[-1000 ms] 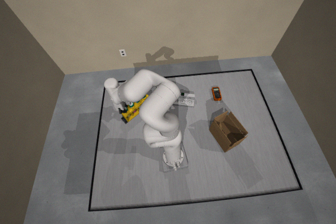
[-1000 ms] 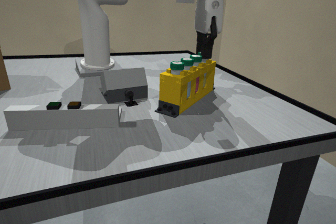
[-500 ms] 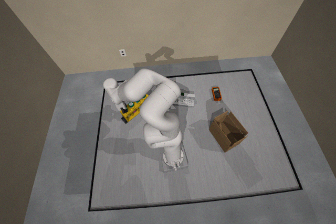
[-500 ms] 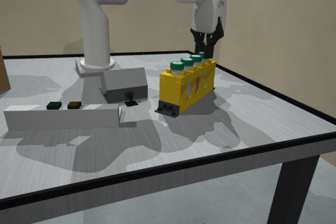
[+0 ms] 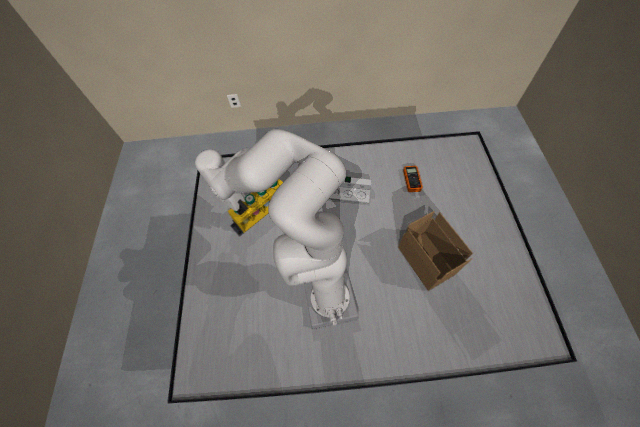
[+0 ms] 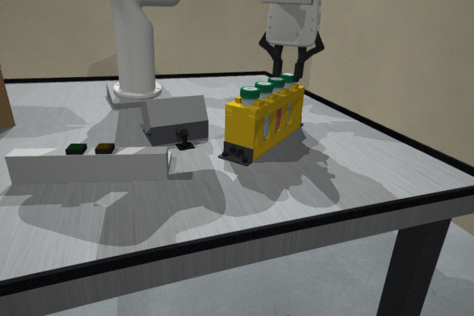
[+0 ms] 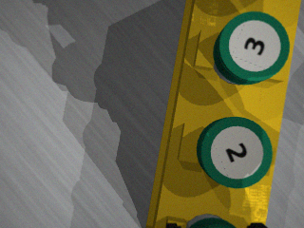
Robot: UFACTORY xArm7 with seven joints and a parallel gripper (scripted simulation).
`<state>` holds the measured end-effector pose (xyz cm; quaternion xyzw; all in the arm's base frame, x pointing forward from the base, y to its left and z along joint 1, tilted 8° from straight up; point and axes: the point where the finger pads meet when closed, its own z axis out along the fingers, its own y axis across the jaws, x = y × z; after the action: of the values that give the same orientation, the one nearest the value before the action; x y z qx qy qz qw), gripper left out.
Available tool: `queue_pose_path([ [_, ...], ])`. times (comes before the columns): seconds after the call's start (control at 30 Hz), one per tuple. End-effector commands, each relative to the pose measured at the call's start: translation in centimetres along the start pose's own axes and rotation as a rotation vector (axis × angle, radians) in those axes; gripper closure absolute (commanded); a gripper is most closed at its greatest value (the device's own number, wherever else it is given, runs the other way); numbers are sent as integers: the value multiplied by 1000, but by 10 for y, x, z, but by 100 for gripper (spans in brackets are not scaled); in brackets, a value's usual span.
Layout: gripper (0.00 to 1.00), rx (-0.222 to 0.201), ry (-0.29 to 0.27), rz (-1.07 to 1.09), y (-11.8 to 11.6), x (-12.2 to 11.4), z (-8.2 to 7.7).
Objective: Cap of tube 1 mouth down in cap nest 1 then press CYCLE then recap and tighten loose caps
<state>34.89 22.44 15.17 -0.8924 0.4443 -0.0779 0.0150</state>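
The yellow decapping station [image 6: 264, 121] stands near the table's side edge and holds several tubes with green caps. It also shows under the arm in the top view [image 5: 253, 207]. My gripper [image 6: 286, 71] hangs straight down over the far end of the rack and is shut on the cap of tube 1 [image 6: 286, 76], which sits on its tube. In the wrist view cap 2 [image 7: 236, 152] and cap 3 [image 7: 253, 46] sit on their tubes, and only the rim of cap 1 [image 7: 211, 222] shows at the bottom edge. The long grey cap tray [image 6: 86, 167] shows an unlit green lamp [image 6: 75, 148] and an unlit amber lamp [image 6: 104, 147].
A grey wedge-shaped housing [image 6: 175, 117] with a small black lever [image 6: 184, 138] stands between the arm's base and the rack. An orange multimeter [image 5: 412, 177] and an open cardboard box [image 5: 434, 250] lie on the far side of the table. The black table edge runs close behind the rack.
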Motion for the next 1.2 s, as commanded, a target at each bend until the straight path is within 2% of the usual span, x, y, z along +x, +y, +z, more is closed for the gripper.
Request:
queue_pose_path([
  [0.0, 100, 16, -28, -277, -1, 1, -1],
  [0.23, 100, 21, -25, -593, -1, 1, -2],
  [0.5, 100, 21, -26, -602, -1, 1, -1],
  [0.53, 54, 21, -26, -602, -1, 1, -1],
  [0.93, 54, 21, -26, -602, -1, 1, -2],
  [1.03, 54, 18, -28, -352, -1, 1, -2],
  [1.17, 54, 15, -30, -173, -1, 1, -1],
])
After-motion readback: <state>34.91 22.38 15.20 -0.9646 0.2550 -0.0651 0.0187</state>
